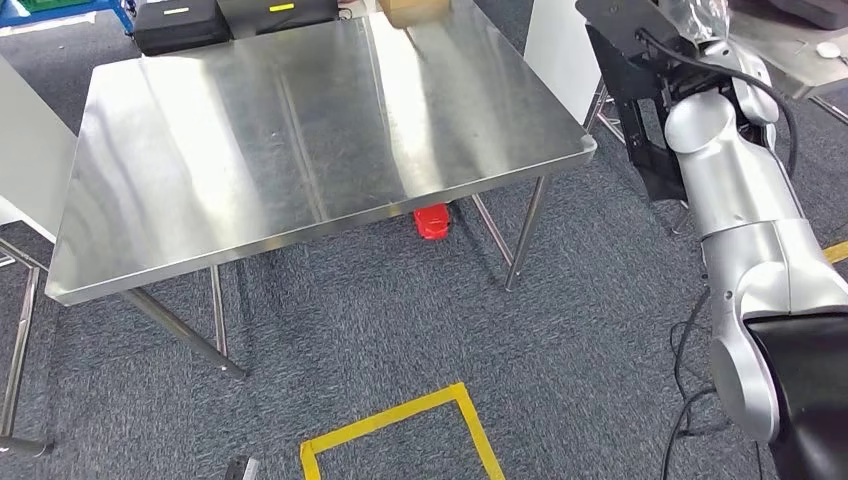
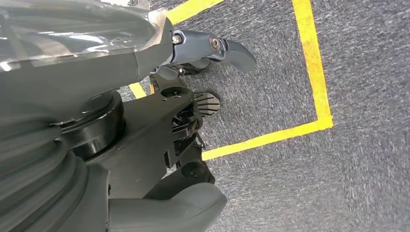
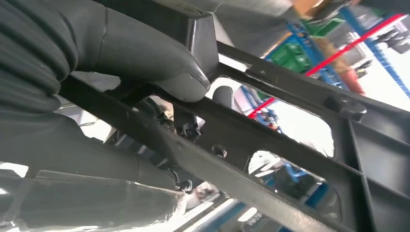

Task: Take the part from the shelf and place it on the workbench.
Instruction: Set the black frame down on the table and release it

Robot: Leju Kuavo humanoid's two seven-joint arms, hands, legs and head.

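Already the right hand point(image 3: 121, 63) grips the black framed part point(image 1: 640, 90), raised right of the steel workbench point(image 1: 300, 150); fetching looks done, placing remains. Left hand point(image 2: 193, 111) hangs over carpet, holding nothing, fingers apart.

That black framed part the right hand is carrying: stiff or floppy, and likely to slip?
The black part probably stays stiff: its ribbed bars look straight in the right hand. Its open frame suggests it is light for its size. Slipping seems unlikely, since the thumb hooks over a bar.

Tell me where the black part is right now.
The black part is held by the right hand, raised at the head view's upper right, beside the steel workbench.
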